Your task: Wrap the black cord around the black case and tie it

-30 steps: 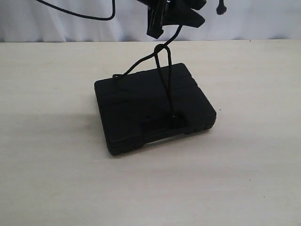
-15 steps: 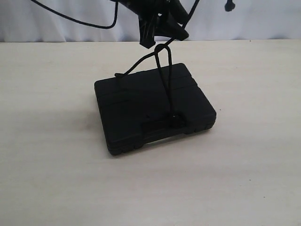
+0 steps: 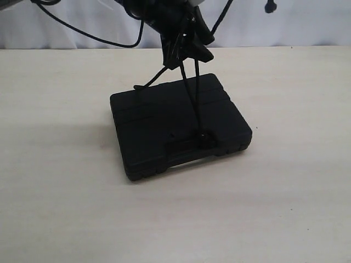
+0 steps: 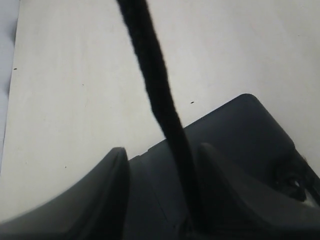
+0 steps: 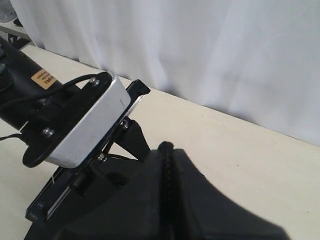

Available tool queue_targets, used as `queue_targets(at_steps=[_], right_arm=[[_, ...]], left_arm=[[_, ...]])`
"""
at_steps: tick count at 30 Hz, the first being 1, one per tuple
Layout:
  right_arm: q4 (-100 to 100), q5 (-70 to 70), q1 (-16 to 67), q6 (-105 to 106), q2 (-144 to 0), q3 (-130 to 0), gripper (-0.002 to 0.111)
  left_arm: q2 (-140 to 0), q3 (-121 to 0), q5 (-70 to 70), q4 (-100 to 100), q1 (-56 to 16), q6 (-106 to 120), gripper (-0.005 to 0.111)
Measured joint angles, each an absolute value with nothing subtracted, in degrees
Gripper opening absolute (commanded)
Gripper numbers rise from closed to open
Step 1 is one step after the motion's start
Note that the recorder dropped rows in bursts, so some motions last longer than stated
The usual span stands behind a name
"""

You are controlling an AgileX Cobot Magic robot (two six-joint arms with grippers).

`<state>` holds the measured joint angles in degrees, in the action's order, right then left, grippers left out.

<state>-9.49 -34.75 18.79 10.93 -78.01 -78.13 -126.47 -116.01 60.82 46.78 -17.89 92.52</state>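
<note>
Black cord stays taut; left arm descended; right jaws pressed together, left jaws unclear.

This looks like a robotics lab test bench: a bare, pale cream matte tabletop, a pleated white fabric curtain as backdrop, and a black cylindrical robot arm with an orange label.

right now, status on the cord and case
Left end effector open around black cord. Right end effector shut, grip unseen. Cord rises taut from black case. No obstruction seen.
</note>
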Motion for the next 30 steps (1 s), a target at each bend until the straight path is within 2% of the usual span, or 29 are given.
queue_targets(at_steps=[11, 13, 17, 19, 21, 26, 30], right_arm=[[1.4, -33.4, 18.8, 0.9, -78.0, -78.1, 0.004], [1.6, -33.3, 18.8, 0.8, -78.0, -78.1, 0.004], [1.8, -33.3, 18.8, 0.7, -78.0, -78.1, 0.005], [1.8, -33.3, 18.8, 0.7, -78.0, -78.1, 0.005], [1.8, -33.3, 18.8, 0.0, -78.0, -78.1, 0.013], [1.8, -34.5, 18.8, -3.0, -78.0, -78.1, 0.047], [4.5, -40.1, 18.8, -7.8, -78.0, -78.1, 0.068]], left_arm=[[-126.5, -116.0, 59.3, 46.8, -17.4, 92.0, 0.042], [-126.5, -116.0, 58.7, 46.8, -17.4, 91.7, 0.034], [-126.5, -116.0, 58.5, 46.8, -17.4, 91.4, 0.006], [-126.5, -116.0, 58.5, 46.8, -17.4, 91.4, 0.0], [-126.5, -116.0, 58.5, 46.8, -17.4, 91.4, 0.0], [-126.5, -116.0, 53.4, 46.8, -17.4, 84.0, 0.0], [-125.7, -116.0, 49.7, 46.7, -16.1, 78.0, 0.0]])
